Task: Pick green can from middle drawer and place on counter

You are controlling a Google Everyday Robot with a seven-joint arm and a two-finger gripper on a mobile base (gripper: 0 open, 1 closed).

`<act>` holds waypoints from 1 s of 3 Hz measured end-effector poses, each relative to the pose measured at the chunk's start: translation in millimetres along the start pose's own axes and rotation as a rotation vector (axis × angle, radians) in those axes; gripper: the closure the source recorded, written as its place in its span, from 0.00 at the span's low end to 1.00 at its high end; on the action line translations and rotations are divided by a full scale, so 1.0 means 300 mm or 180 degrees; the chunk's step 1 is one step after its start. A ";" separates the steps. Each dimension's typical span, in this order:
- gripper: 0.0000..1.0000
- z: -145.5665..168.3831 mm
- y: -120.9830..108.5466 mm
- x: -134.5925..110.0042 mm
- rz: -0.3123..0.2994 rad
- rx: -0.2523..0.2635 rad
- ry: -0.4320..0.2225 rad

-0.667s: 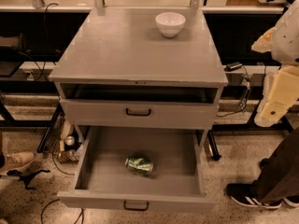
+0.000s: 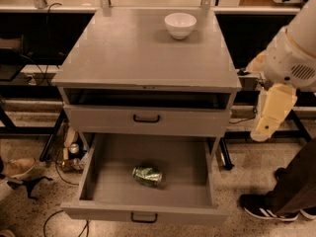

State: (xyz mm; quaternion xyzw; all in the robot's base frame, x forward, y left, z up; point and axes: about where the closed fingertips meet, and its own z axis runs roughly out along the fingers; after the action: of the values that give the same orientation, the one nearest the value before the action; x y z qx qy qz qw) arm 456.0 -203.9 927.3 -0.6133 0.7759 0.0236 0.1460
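Note:
The green can [image 2: 147, 176] lies on its side on the flat tray of the open middle drawer [image 2: 113, 191], near the tray's centre. The drawer is pulled out toward me, with a small dark pull handle on its front. The counter [image 2: 128, 53] is the grey top slab of the cabinet. My gripper [image 2: 266, 122] hangs from the white arm at the right of the cabinet. It is level with the upper drawer front, well above and to the right of the can, and holds nothing that I can see.
A white bowl [image 2: 180, 24] stands at the back right of the counter. A closed grey drawer front [image 2: 146, 120] sits above the open drawer. A person's dark leg and shoe [image 2: 269, 209] stand at the lower right. Cables and a shoe lie on the floor at left.
The arm and gripper have shifted a little left and down, closer to the cabinet's right side. The can, drawer and bowl have not moved.

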 end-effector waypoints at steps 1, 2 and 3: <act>0.00 0.265 0.027 -0.027 -0.0001 -0.0353 -0.0280; 0.00 0.574 0.118 -0.065 0.0148 -0.0432 -0.0507; 0.00 0.573 0.117 -0.065 0.0147 -0.0430 -0.0508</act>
State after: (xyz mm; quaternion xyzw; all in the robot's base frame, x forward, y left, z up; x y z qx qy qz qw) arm 460.3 -139.7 763.0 -0.5999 0.7724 0.1279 0.1651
